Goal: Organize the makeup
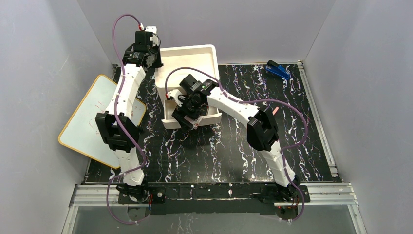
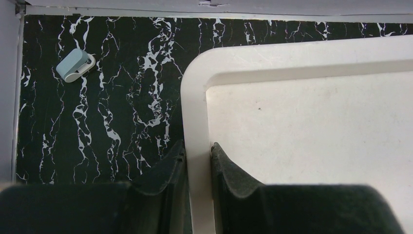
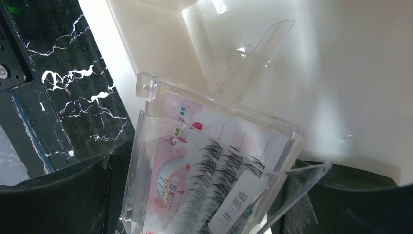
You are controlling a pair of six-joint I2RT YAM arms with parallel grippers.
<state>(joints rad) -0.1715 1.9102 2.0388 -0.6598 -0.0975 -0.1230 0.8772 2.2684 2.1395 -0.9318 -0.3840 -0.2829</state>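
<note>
Grip | my left fingers [image 2: 171, 168] clamp tray rim [image 2: 194, 102], 10 o'clock; right fingers [image 3: 83, 192] hold clear lash case [image 3: 214, 161], 7 o'clock

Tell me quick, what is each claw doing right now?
Left gripper: closed on the wall of the white tray.
Right gripper: closed, holding a clear eyelash case.
</note>
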